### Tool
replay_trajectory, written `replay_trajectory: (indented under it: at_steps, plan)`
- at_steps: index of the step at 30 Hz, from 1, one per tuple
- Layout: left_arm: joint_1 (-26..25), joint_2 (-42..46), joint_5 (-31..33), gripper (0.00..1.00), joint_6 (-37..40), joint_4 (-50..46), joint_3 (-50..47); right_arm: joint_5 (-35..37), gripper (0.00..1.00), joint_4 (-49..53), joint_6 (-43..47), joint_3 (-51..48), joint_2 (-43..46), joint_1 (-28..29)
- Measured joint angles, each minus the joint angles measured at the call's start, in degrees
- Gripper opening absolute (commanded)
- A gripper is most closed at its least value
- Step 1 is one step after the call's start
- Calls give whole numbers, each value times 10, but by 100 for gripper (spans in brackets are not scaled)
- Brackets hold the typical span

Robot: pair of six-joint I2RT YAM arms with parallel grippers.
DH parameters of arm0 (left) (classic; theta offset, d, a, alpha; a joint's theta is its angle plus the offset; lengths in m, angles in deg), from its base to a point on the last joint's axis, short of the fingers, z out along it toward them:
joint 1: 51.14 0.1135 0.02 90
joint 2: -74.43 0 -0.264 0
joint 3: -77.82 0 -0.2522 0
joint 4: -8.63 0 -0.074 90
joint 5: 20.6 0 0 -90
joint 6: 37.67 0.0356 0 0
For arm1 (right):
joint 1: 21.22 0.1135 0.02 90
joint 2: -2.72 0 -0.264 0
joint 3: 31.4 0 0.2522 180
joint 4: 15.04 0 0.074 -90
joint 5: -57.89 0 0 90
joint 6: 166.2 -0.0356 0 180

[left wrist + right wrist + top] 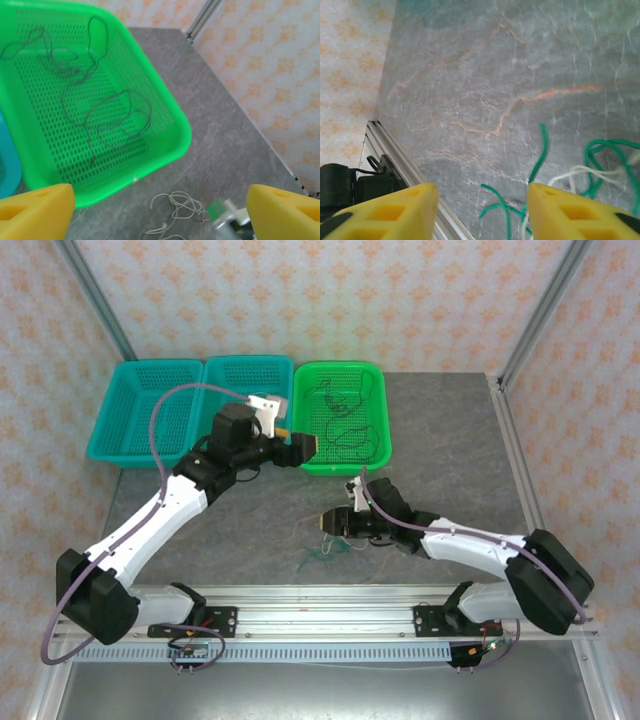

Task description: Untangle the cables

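1. Grey marbled surface [450,440] with patterned walls behind; 2 teal baskets [150,410] and 1 green basket [386,415] stand along its far side.
2. Over the green basket's near edge hangs the left gripper [300,447], spread wide with nothing between its jaws. Thin black cables [115,120] lie in loose loops in the basket, just ahead of it.
3. Low over the surface sits the right gripper [328,523], jaws apart and clamped on nothing. Just beside and beneath its tips a green-teal cable [600,150] and a white cable [580,172] lie tangled together, 1 green end running into the gap.
4. These wires look very light, soft and springy. They will likely drag each other along when 1 is lifted, and could slip out of a loose pinch.
5. A sound hold would be on a single free strand at the tangle's edge, near an end, away from the crossings. The second strand may need pinning down.
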Motion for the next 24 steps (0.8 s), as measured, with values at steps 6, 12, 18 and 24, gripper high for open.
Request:
replay_trajectory:
  at_steps: [6,12,18,24]
  plan:
    - [-28,15,12,85,-33,-7,-24,164,82,27,39,-24,217,-9]
    - [-99,-14,20,84,-43,-7,-24,356,78,114,14,-43,332,-43]
    - [-149,-108,28,82,-51,-6,-23,390,64,248,-8,14,189,-60]
    - [-157,-156,42,80,-59,-6,-23,342,53,291,23,95,12,-61]
